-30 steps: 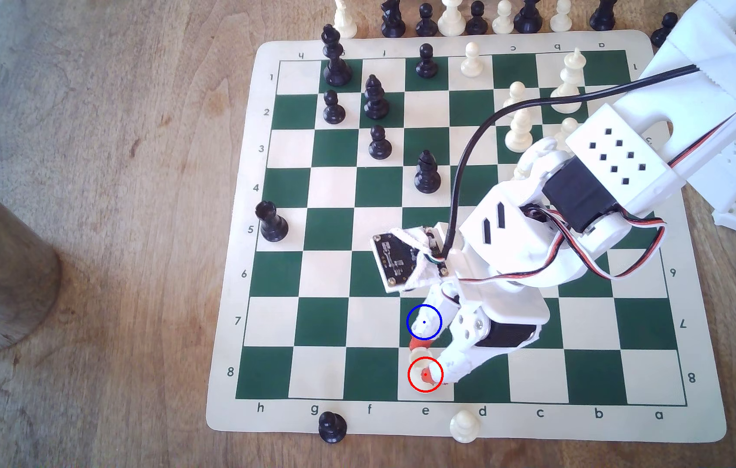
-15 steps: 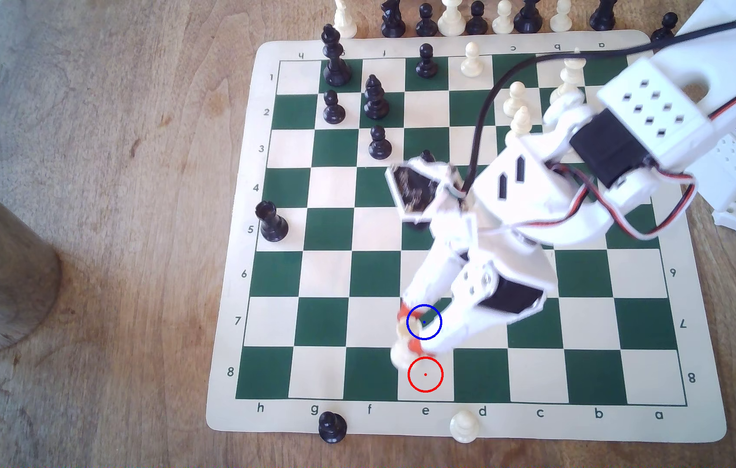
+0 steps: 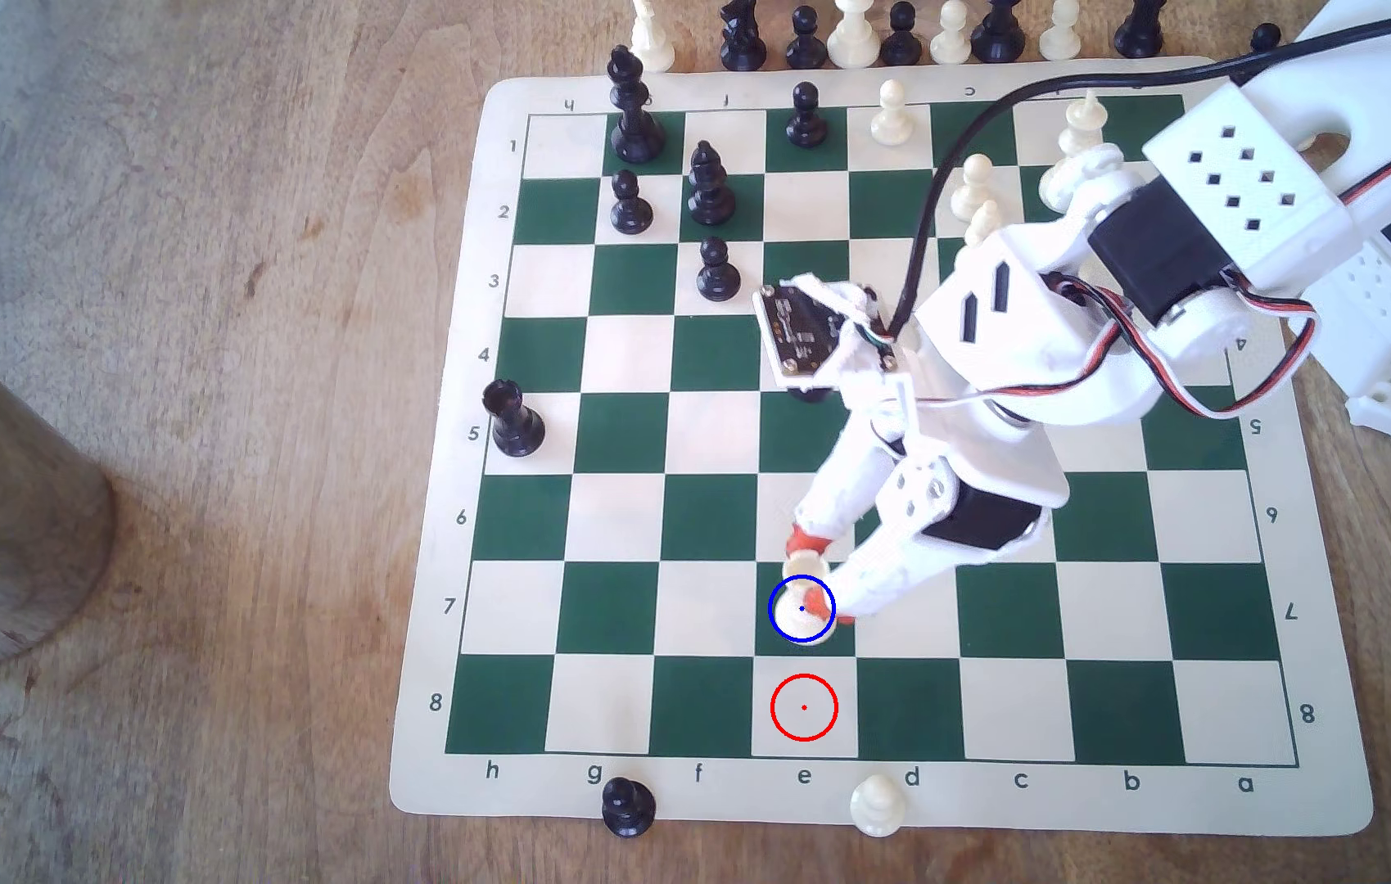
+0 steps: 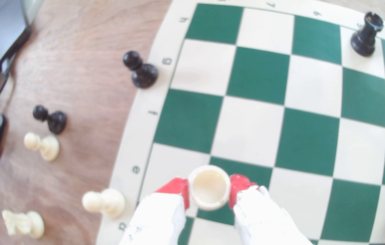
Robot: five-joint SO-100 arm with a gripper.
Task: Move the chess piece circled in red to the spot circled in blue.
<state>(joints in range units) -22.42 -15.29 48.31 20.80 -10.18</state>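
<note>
The arm [image 3: 1006, 323] is built of white printed plastic shells. Behind the jaws sits a black servo block [image 3: 977, 514], and farther back a second black servo [image 3: 1159, 246] under a white cover pierced with small square holes. A bare black circuit board [image 3: 798, 327] with gold contacts is mounted well back from the jaws. A thick black cable [image 3: 926, 229] and thin red, white and black wires [image 3: 1168, 378] run back along it. The fingertips [image 4: 175, 187] wear red pads.
</note>
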